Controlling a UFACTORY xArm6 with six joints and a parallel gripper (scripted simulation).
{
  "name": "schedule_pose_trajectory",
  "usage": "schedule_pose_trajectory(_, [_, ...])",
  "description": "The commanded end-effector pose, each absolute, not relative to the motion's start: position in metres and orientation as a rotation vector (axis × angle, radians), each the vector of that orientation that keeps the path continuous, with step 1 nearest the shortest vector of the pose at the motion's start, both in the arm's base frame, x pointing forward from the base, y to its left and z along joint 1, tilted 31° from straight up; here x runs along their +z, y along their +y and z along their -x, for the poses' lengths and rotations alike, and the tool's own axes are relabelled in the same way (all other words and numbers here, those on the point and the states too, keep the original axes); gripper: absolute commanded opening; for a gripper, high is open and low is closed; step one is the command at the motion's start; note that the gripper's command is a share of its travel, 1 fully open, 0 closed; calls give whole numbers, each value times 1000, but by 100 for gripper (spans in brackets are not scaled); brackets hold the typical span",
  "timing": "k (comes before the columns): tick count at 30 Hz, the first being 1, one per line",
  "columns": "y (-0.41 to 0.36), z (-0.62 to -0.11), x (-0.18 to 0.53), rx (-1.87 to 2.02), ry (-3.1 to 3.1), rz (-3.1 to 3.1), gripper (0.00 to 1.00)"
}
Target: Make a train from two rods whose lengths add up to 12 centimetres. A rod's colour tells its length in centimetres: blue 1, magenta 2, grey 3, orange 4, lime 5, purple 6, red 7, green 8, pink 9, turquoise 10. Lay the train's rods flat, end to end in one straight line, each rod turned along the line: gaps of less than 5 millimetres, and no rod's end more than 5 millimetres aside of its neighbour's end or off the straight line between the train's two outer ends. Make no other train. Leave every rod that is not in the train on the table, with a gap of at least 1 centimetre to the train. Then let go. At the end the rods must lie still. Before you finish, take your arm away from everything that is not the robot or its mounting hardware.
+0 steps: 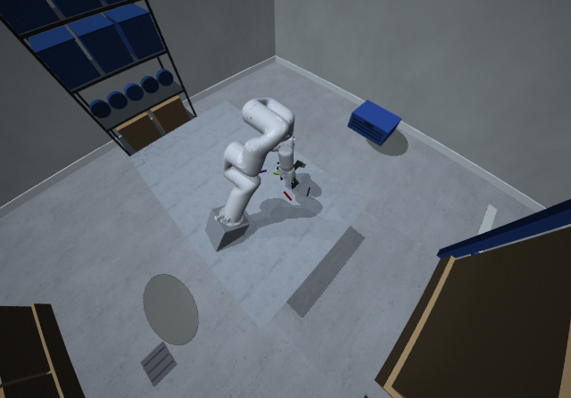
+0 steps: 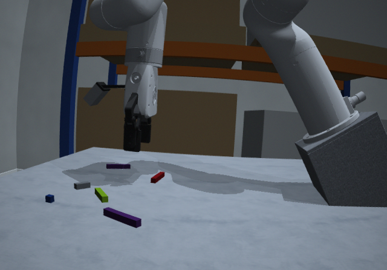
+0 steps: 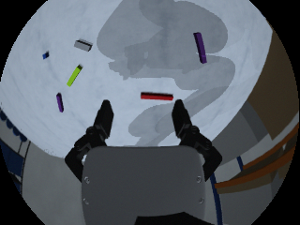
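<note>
Counter (image 2: pixel 218 235): pale grey slab, everything sits on it. Arm base block (image 2: pixel 359 167) stands near one edge; the rods lie mid-counter, out in front of it.

Arm (image 2: pixel 290 57) bends over from the base, wrist pointing straight down. Claw (image 2: pixel 135 141) hangs above the counter, not touching anything. Fingers spread wide, nothing between them.

Rods, all lying flat and all apart from each other, no two end to end:
- near purple rod (image 2: pixel 122 217): closest to the counter edge on the exterior camera's side.
- far purple rod (image 2: pixel 118 166): toward the opposite edge, in the arm's shadow, well apart from the first.
- red rod (image 2: pixel 157 177): in the wrist view it lies crosswise just ahead of the fingertips, between them (image 3: pixel 157 96).
- lime rod (image 2: pixel 101 194): between the near purple rod and the grey one.
- grey rod (image 2: pixel 81 185): just beyond the lime one.
- blue cube (image 2: pixel 49 198): off to the side, outermost of the group.
</note>
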State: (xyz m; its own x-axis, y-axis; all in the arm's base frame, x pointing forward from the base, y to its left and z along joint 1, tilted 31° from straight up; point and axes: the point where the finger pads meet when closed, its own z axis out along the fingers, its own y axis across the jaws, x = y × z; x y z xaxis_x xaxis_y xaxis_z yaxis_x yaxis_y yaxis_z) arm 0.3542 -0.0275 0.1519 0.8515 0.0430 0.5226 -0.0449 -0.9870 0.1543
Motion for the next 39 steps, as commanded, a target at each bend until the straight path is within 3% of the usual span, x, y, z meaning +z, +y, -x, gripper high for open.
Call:
schedule_pose_trajectory(1, [-40, -378, 164, 759, 38, -2949, 100])
schedule_pose_trajectory(39, [-51, -394, 175, 793, 50, -2941, 100])
